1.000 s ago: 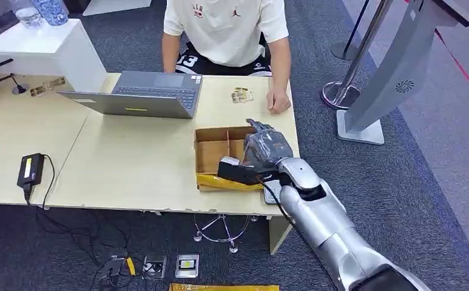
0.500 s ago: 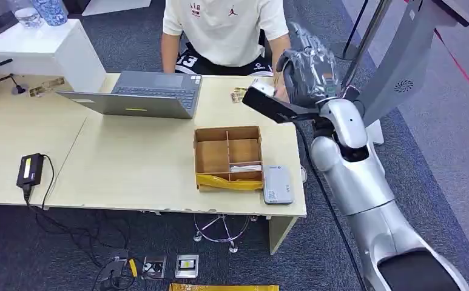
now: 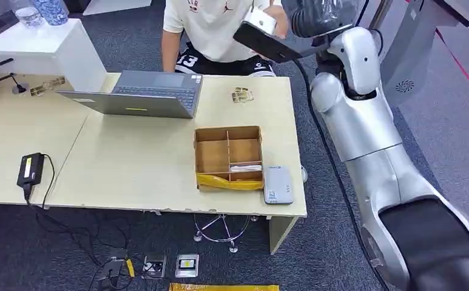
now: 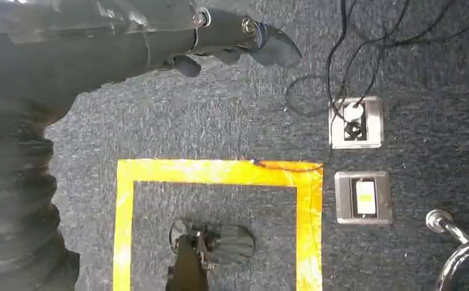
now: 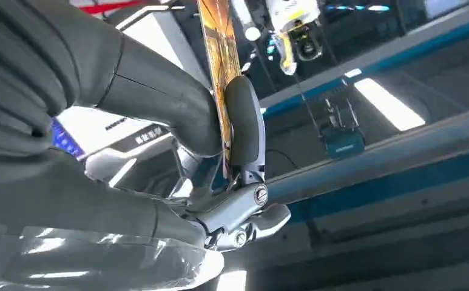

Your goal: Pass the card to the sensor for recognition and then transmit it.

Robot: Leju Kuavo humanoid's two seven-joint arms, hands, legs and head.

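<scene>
My right hand (image 3: pixel 318 14) is raised high at the far side of the table, in front of the seated person (image 3: pixel 219 27). In the right wrist view it pinches a thin card (image 5: pixel 218 73) with an orange printed face, edge-on between thumb (image 5: pixel 159 97) and a finger (image 5: pixel 244 121). The white-grey sensor (image 3: pixel 278 185) lies flat at the table's near right corner, next to an open cardboard box (image 3: pixel 210 151) with dividers and a pale card (image 3: pixel 245 168) inside. My left hand (image 4: pixel 232 39) hangs over the carpet, holding nothing.
A grey laptop (image 3: pixel 141 94) stands open at the back of the table (image 3: pixel 128 163). A black power adapter (image 3: pixel 30 168) lies left. A grey kiosk stand (image 3: pixel 401 60) and a stanchion (image 3: pixel 371 24) stand to the right. Floor sockets (image 4: pixel 356 124) and yellow tape (image 4: pixel 219 171) mark the carpet.
My right arm has swung up from the cardboard box, past the table's far right edge, to head height before the person. The person's hand has left the table.
</scene>
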